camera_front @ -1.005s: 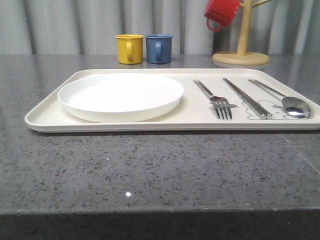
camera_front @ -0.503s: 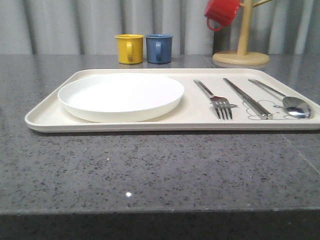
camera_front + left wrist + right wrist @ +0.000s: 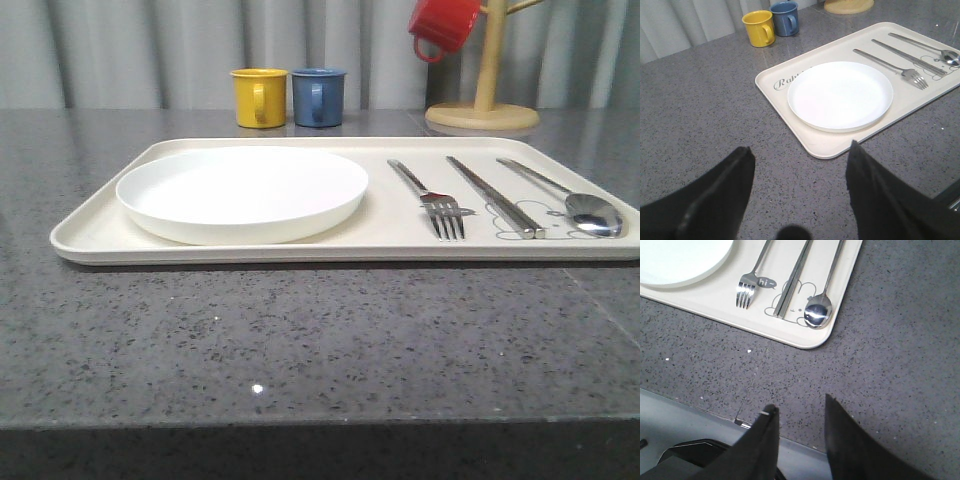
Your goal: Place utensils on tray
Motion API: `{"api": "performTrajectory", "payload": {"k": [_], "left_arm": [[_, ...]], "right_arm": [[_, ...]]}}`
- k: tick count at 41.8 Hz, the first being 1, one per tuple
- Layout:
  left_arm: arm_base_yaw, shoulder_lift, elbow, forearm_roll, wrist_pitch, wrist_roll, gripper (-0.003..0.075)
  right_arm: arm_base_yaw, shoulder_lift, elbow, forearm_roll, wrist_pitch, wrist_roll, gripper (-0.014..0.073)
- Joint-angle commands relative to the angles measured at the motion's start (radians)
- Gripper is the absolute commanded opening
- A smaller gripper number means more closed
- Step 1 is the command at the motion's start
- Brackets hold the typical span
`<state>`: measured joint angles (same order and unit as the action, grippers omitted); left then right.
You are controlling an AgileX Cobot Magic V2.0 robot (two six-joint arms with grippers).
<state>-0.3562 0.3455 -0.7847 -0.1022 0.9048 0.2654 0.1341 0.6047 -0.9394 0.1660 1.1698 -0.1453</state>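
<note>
The cream tray [image 3: 90,235] lies across the middle of the grey counter. On its right part rest three silver utensils side by side: a fork [image 3: 432,200], a chopstick pair [image 3: 495,196] and a spoon [image 3: 570,200]. They also show in the right wrist view as fork [image 3: 749,282], chopstick pair [image 3: 794,280] and spoon [image 3: 821,305]. My left gripper [image 3: 801,152] hangs open over bare counter, short of the tray's near left corner [image 3: 820,150]. My right gripper [image 3: 801,405] is open above the counter's front edge, short of the tray, holding nothing.
A round white plate [image 3: 240,192] fills the tray's left part. Behind the tray stand a yellow mug [image 3: 258,97] and a blue mug [image 3: 318,96]. A wooden mug tree [image 3: 485,95] with a red mug [image 3: 442,25] stands at the back right.
</note>
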Motion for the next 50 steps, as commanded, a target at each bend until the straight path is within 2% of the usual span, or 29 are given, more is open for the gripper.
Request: {"api": "performTrajectory", "payload": {"k": [1,28,32,38,42,50], "left_arm": [[-0.007,0.014,-0.025,-0.016,-0.076,-0.012,0.0409],[-0.007,0.014,-0.025,-0.018,-0.107,-0.012,0.0403],[-0.007,0.014,-0.025,-0.021,-0.107,-0.012,0.0310],[-0.007,0.014,-0.025,-0.021,-0.107,-0.012,0.0104],[-0.007,0.014,-0.025,-0.022,-0.107,-0.012,-0.0022],[-0.007,0.014,-0.025,-0.022,-0.107,-0.012,-0.0020]], "right_arm": [[-0.001,0.003,-0.021,-0.003,-0.067,0.003,0.0254],[-0.001,0.003,-0.021,-0.002,-0.068,0.003,0.0244],[-0.001,0.003,-0.021,-0.002,-0.068,0.003,0.0126],[-0.001,0.003,-0.021,-0.002,-0.071,0.003,-0.0071],[-0.001,0.003,-0.021,-0.002,-0.079,0.003,-0.0068],[-0.001,0.003,-0.021,-0.002,-0.101,0.003,-0.0068]]}}
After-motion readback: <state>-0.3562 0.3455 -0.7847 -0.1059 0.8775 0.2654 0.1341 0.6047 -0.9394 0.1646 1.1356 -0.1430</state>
